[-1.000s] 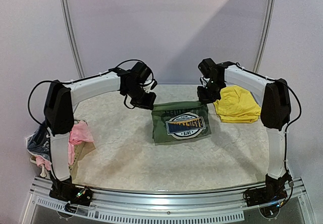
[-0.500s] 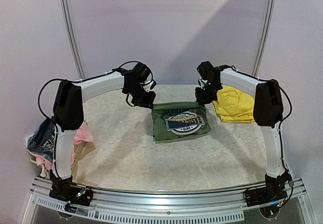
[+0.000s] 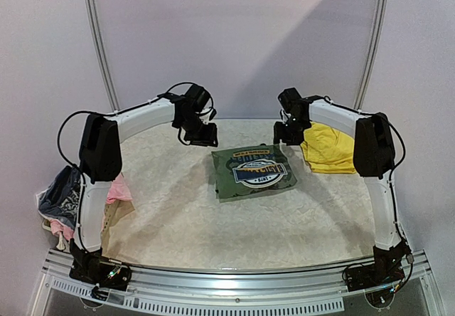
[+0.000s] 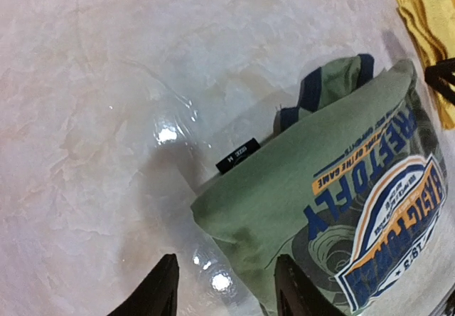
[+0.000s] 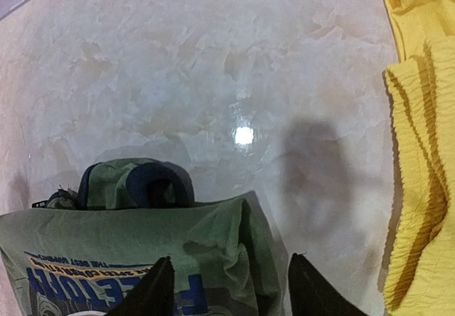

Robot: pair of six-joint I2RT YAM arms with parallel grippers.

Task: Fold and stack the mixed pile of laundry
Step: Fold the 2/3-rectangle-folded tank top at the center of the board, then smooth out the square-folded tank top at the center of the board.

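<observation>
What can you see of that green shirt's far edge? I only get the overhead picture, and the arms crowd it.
Observer: The left wrist camera shows a small black size tag at the folded edge of the green shirt.
Visitor: Are the jaws holding it?
Observer: No. In both wrist views the jaws stand apart, nothing pinched between them.
Visitor: And the yellow thing?
Observer: Up close, the right wrist camera shows the yellow garment lying in layered folds.

Bright overhead light puts glare spots and soft shadows on the table (image 5: 178, 53).
</observation>
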